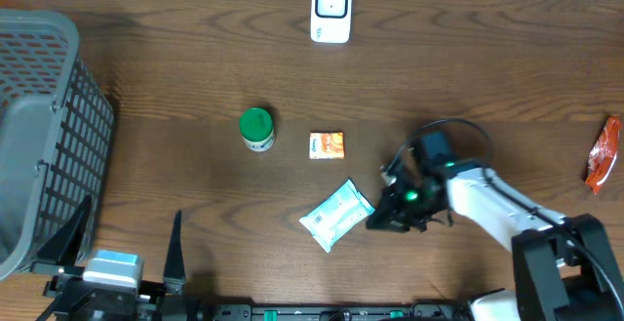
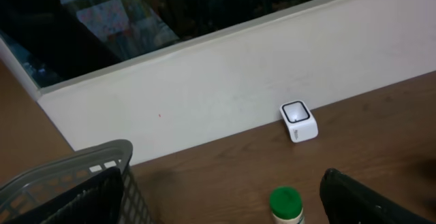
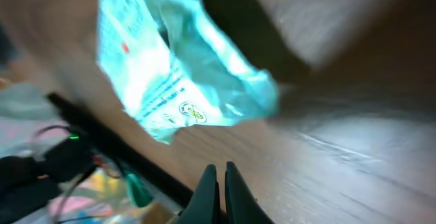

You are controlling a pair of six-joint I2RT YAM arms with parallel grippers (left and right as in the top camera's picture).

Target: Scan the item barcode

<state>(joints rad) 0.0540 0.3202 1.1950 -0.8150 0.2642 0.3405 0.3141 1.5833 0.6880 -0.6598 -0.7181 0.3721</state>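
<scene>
packet: teal packet [image 1: 336, 215] lies flat on the table [image 1: 487, 87] near the middle of the front edge, nothing's got hold of it

right pincer: right gripper [image 1: 375, 221] is clenched and empty, tips just beside the packet's right end

risk: closed like that it'd probably just shove the packet around or flip it over

scanner: scanner [image 1: 331, 10] sits at the back edge, well apart, so a weak pinch on crinkly plastic could slip mid-carry

left pincer: left gripper [image 1: 125, 235] spread wide, empty, front-left corner

Dark wood table [image 1: 195, 48], white wall [image 2: 204, 94] (dark pane [image 2: 170, 6] above)
</scene>
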